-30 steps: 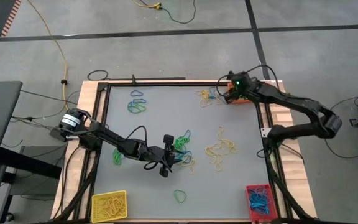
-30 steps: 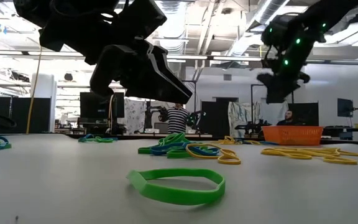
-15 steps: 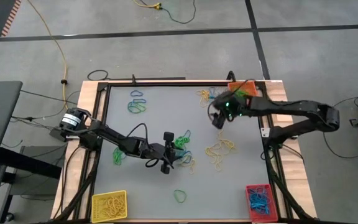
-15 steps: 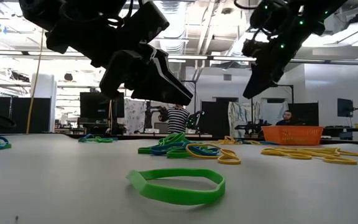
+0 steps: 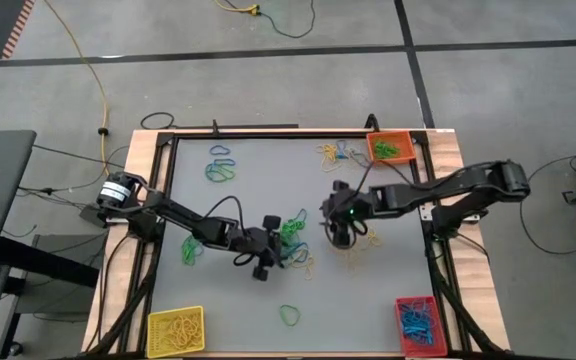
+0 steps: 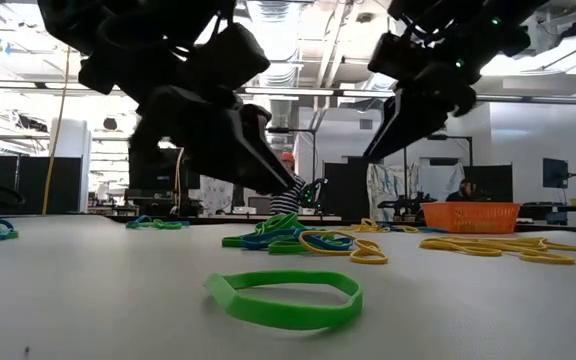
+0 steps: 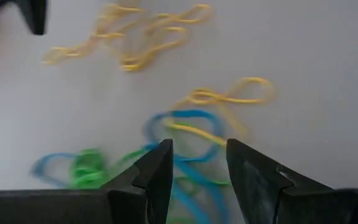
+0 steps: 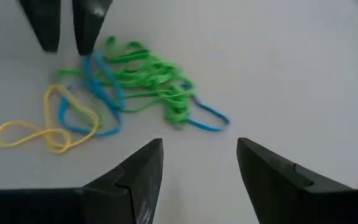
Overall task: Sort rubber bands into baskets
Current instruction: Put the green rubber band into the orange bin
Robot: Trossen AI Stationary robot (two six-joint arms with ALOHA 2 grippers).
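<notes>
High view. A grey table (image 5: 258,180) framed in wood is recorded. The left gripper (image 5: 264,262) is held low beside a central tangle of green and blue rubber bands (image 5: 290,232); the right gripper (image 5: 340,228) is poised just beyond that tangle, over loose yellow bands (image 5: 358,240). The orange basket (image 5: 391,148) is set at the far right corner with green bands inside, the yellow basket (image 5: 175,329) at the near left corner with yellow bands, the red basket (image 5: 415,322) at the near right corner with blue bands. Further loops are noted at the far left (image 5: 221,165), the far middle (image 5: 332,153), the left edge (image 5: 189,251), and a single green band (image 5: 290,315) near the front.

Low view. The single green band (image 6: 284,297) is seen lying flat in the foreground; the central tangle (image 6: 293,239) lies behind it, and the orange basket (image 6: 470,216) stands at the right. Both grippers are suspended above the table, touching nothing.

Left wrist view. The left gripper's fingers (image 7: 155,177) are seen parted with a clear gap, nothing between them; blue, green and yellow bands (image 7: 185,127) lie just ahead.

Right wrist view. The right gripper's fingers (image 8: 135,177) are spread wide and empty; the green and blue tangle (image 8: 143,81) lies ahead on the table, with the other gripper's fingertips (image 8: 67,25) beyond it.
</notes>
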